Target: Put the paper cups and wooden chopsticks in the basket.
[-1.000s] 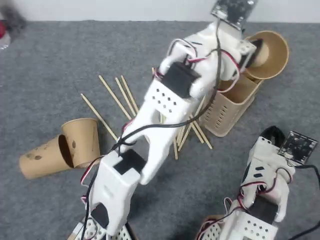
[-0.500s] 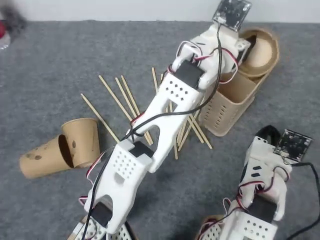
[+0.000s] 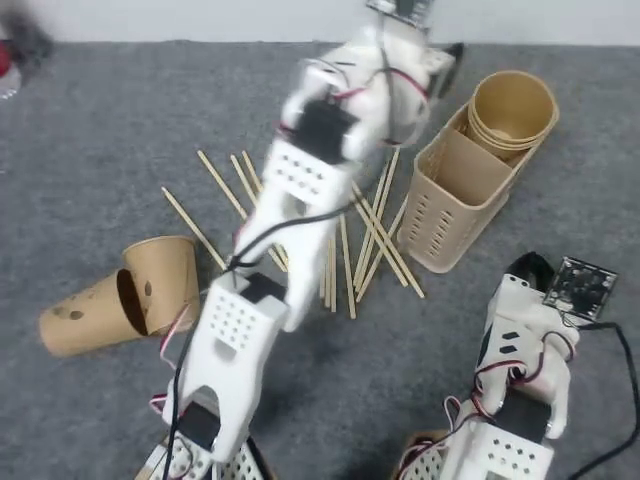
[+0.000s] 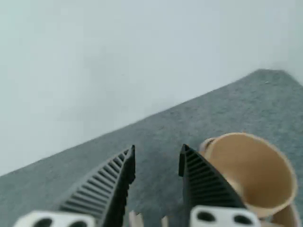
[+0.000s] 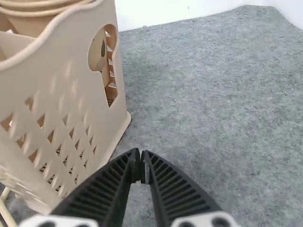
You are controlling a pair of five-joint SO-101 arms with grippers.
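A white plastic left arm [image 3: 300,170] is stretching across a grey, felt-like worktop [image 3: 100,150]. It is hanging above the far edge, just beside a beige plastic basket with perforated walls [image 3: 440,225]. Its black ridged jaws are standing open and holding nothing. A stack of tan paper cups [image 3: 512,105] is sitting nested in the basket's far compartment, and the near compartment is looking empty. The white right arm [image 3: 525,340] is resting close to the basket's near side, its jaws pressed closed on nothing.

Two more tan paper cups, one [image 3: 160,275] touching the other [image 3: 80,320], are lying on their sides well apart from the basket. Thin, pale wooden chopsticks [image 3: 345,255] are lying scattered and crossing one another between those cups and the basket.

The work is looking partly done. For the loose cups, pinching one wall at the rim, one jaw inside and one outside, is probably wisest. The paper is thin and will likely crumple under a hard squeeze. Lifting the upper cup first should keep the pair from dragging together. The chopsticks are slender and smooth, so a grip near the middle should stop them tipping.
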